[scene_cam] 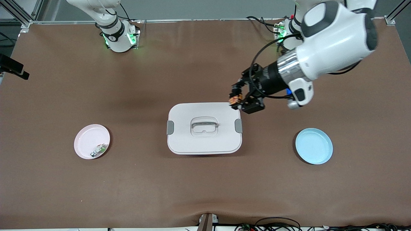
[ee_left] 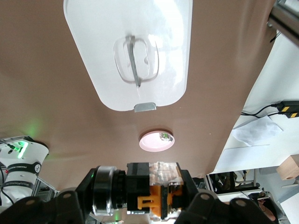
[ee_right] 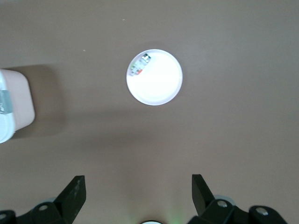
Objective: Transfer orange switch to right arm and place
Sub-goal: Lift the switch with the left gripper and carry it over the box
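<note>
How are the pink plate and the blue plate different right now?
Colour: the pink plate is pale pink, the blue plate light blue.
Contents: the pink plate holds a small green-white-silver part near its rim; the blue plate holds nothing.
Position: the pink plate lies toward the right arm's end of the table, the blue plate toward the left arm's end, with the white lidded box between them.
Both are round, shallow and similar in size.
</note>
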Action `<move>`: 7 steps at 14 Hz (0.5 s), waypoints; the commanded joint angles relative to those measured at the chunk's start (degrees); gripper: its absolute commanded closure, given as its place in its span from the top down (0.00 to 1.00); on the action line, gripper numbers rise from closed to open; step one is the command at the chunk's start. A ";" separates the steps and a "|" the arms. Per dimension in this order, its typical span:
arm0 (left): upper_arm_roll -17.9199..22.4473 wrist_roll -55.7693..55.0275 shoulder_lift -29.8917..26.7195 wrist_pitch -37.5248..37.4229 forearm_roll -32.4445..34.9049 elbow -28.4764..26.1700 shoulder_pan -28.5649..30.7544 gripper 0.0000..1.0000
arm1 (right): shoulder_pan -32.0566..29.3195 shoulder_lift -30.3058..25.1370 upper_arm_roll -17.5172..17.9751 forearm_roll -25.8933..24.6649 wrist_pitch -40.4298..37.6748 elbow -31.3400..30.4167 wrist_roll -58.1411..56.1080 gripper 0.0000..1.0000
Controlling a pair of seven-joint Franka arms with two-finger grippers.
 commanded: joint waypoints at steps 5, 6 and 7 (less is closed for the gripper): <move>0.15 -10.61 6.32 13.43 5.02 0.54 -12.15 0.21 | -0.52 0.91 0.12 11.59 -0.09 -0.14 -2.79 1.00; 0.41 -11.40 7.37 15.98 5.10 0.54 -14.17 0.21 | -0.26 0.99 0.21 12.92 0.44 -0.66 -2.89 1.00; 0.67 -12.54 8.25 18.27 6.41 0.54 -15.93 0.21 | 0.27 1.34 0.30 15.02 1.40 -1.71 -2.89 1.00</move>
